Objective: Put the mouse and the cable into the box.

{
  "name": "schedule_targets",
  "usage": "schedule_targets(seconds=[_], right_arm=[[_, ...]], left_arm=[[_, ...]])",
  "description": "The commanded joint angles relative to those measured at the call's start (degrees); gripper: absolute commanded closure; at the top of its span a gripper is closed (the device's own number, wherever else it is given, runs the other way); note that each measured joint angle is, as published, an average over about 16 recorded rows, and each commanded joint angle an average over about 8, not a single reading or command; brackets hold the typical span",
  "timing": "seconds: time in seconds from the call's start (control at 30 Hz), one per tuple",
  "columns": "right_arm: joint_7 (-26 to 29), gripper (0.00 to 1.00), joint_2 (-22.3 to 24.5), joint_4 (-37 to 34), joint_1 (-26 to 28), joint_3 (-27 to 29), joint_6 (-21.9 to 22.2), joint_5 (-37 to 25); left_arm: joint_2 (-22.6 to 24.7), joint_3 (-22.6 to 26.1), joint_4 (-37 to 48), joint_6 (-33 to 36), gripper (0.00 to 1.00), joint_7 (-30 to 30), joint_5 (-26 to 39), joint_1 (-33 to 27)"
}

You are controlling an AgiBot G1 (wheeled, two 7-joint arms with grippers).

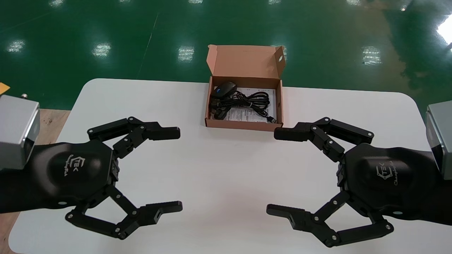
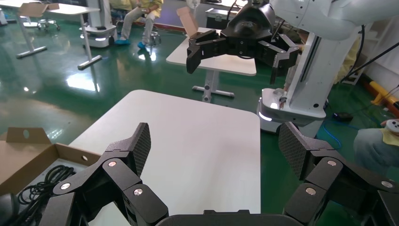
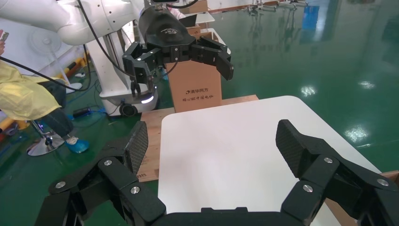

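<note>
A brown cardboard box [image 1: 243, 124] stands open at the table's far middle, its lid tipped back. Inside lie a black mouse [image 1: 223, 89] at the box's far left corner and a coiled black cable [image 1: 243, 102] on a printed sheet. My left gripper [image 1: 173, 169] hovers open over the near left of the table, empty. On the near right my right gripper [image 1: 279, 171] is open and empty too, its far finger close to the box's front right corner. The left wrist view catches the box [image 2: 28, 150] and the cable [image 2: 40, 188] at its edge.
The white table [image 1: 226, 169] has rounded corners and green floor beyond it. In each wrist view the other arm's gripper shows farther off, with another robot's white base, a brown carton [image 3: 195, 84] and seated people around.
</note>
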Motion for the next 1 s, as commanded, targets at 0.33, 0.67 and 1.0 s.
schedule_targets(seconds=[0.33, 0.67, 1.0], right_arm=[[0.0, 0.0, 0.0, 0.0, 0.0, 0.0, 0.0, 0.0], [0.0, 0.0, 0.0, 0.0, 0.0, 0.0, 0.0, 0.0], [0.0, 0.0, 0.0, 0.0, 0.0, 0.0, 0.0, 0.0]], left_arm=[[0.0, 0.0, 0.0, 0.0, 0.0, 0.0, 0.0, 0.0], [0.0, 0.0, 0.0, 0.0, 0.0, 0.0, 0.0, 0.0], [0.0, 0.0, 0.0, 0.0, 0.0, 0.0, 0.0, 0.0]])
